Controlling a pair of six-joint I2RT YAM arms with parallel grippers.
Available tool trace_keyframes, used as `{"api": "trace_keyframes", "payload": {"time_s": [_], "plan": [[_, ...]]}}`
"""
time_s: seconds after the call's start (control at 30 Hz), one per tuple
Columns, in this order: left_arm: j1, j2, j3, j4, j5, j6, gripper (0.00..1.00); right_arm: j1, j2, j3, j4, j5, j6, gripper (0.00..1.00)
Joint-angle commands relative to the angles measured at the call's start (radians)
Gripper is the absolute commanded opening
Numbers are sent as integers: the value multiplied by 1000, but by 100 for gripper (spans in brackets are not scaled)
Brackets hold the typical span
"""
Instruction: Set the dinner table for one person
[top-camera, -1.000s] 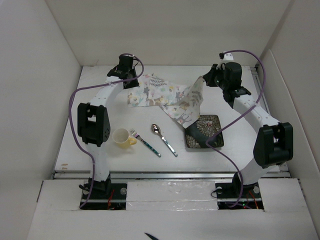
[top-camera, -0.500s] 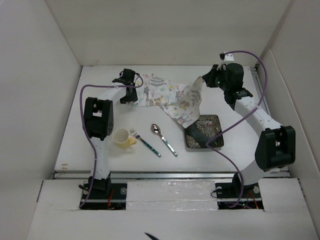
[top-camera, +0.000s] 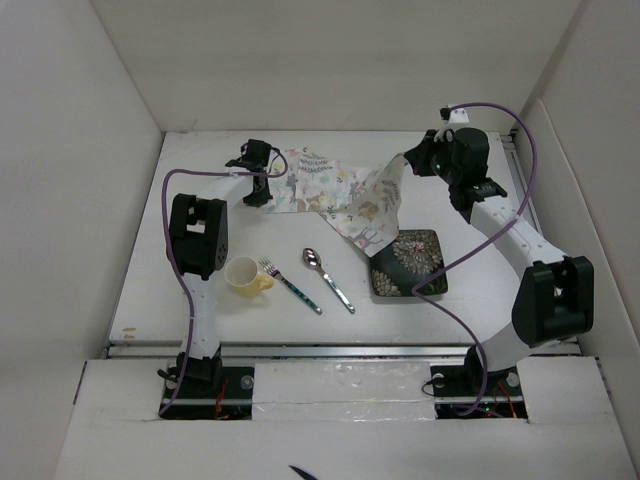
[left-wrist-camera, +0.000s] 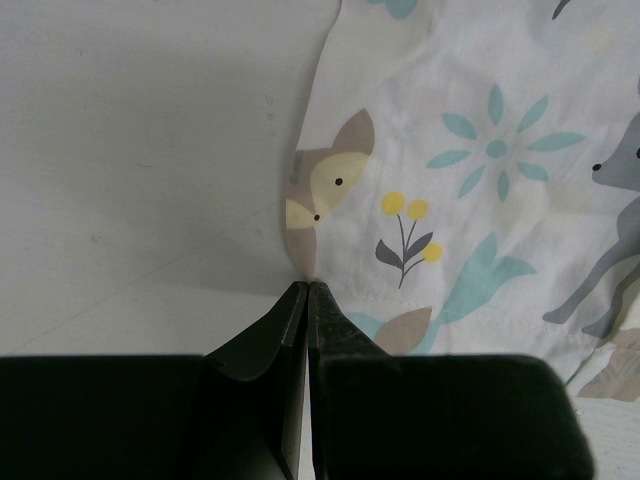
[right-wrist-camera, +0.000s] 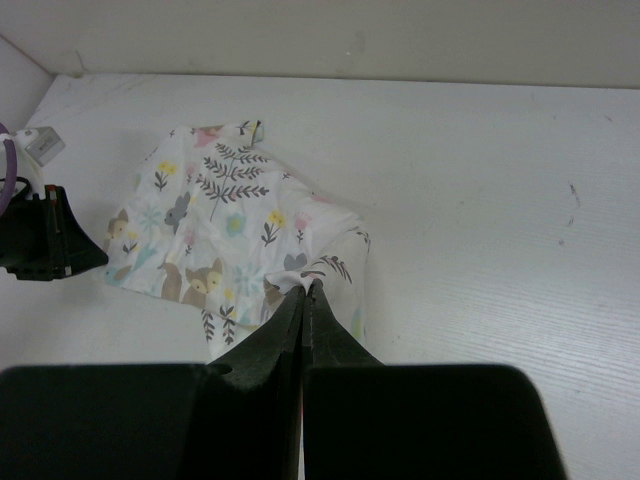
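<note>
The plain white rectangular dinner table (top-camera: 150, 290) fills the middle of the top view. A floral-printed cloth placemat (top-camera: 330, 190) lies rumpled at upper centre. The right gripper (right-wrist-camera: 305, 285) has its jaws closed on the raised right corner. The left gripper (left-wrist-camera: 307, 287) has its jaws pinched together on the left edge. A dark patterned square plate (top-camera: 410, 262) sits right of centre.

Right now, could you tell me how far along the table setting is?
Nothing looks set yet. In hand: the placemat, pinched at its left edge by the left gripper and held up at its right corner by the right gripper. Left: spread it flat, then arrange the plate, fork, spoon and cup, which lie on the table.
</note>
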Motion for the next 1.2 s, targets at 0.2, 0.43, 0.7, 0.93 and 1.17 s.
{"api": "trace_keyframes", "payload": {"time_s": [0.2, 0.43, 0.7, 0.93, 1.17], "plan": [[7, -166, 130, -20, 103, -30, 0, -16, -133, -7, 59, -3, -3, 0], [28, -493, 234, 103, 180, -122, 0, -44, -311, 24, -5, 57, -6, 0], [42, -613, 223, 174, 202, -148, 0, -53, -346, 89, -74, 126, -11, 0], [68, -468, 343, 148, 226, -148, 0, -73, -137, 240, -85, 86, -15, 0], [213, -222, 583, 128, 421, -240, 0, -82, 142, 532, -88, 8, -11, 0]]}}
